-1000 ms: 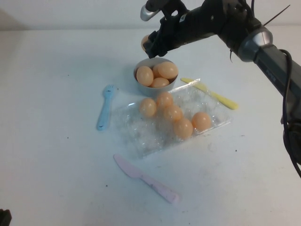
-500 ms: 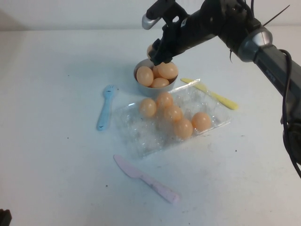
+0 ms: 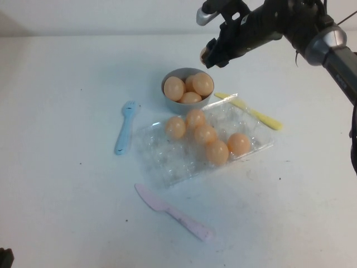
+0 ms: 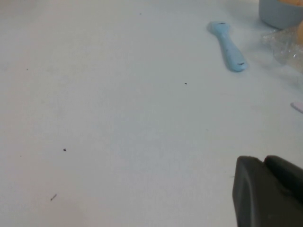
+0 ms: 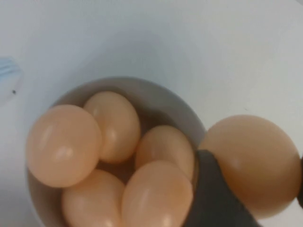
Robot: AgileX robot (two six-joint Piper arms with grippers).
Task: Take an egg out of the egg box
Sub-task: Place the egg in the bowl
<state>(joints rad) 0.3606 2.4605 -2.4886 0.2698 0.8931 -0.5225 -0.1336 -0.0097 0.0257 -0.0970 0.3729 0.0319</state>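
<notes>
A white bench (image 3: 67, 184) seen from above. The left hand (image 4: 267, 191) shows only as a dark block low over bare bench at the near left; it is closed. Moving right, a blue fork (image 3: 125, 126) lies on the bench, well left of centre. Near centre, a pink knife (image 3: 173, 212) lies at the near side. Beyond it sits the egg box (image 3: 167, 162), a clear crinkly tray holding five eggs (image 3: 205, 134) spread from its far to its near edge. Just beyond the tray stands a grey bowl (image 3: 179, 75) with several more eggs (image 5: 64, 144) inside. A yellow knife (image 3: 249, 110) lies to the right of the bowl. A little right of centre, the right hand (image 3: 211, 53) is raised above the bench, clamped on the egg (image 5: 251, 161). Half a second ago this hand hung directly over the bowl; it now sits further right and beyond the bowl, the egg carried with it.
</notes>
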